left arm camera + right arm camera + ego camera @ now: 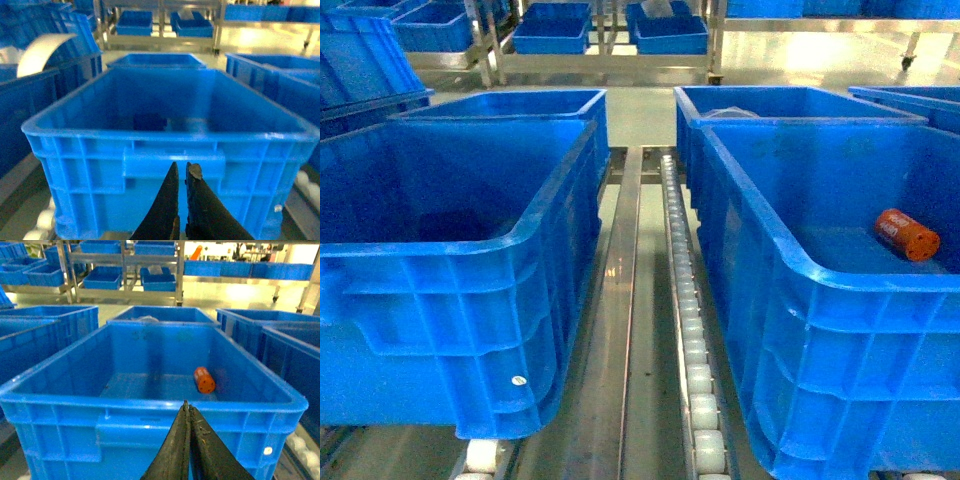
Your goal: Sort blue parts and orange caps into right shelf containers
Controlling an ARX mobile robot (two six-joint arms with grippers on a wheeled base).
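Two big blue crates fill my forward view, side by side on the roller shelf. The right crate point(840, 280) is the largest thing before me, its thick rim close and its ribbed wall dropping to the rollers; the left crate point(450, 280) sits across a gap where the metal rail point(620, 300) and the roller track point(688, 330) run between them. More crates stand behind each, and others sit on far racks.

I judge the right crate is the sorting target, since an orange cap point(907, 235) already lies on its side on the floor there, towards the right wall and apart from every wall in my right wrist view. The left crate holds something dark point(149, 121) on its floor, too blurred for me to name; it may be a blue part.

My right gripper point(187, 412) hangs just outside the near wall of the right crate, fingers pressed together with nothing between them. My left gripper point(181, 172) hangs likewise before the left crate, fingers nearly together, only a sliver of gap, empty. Both sit low and back, which I take as a rest pose between picks.
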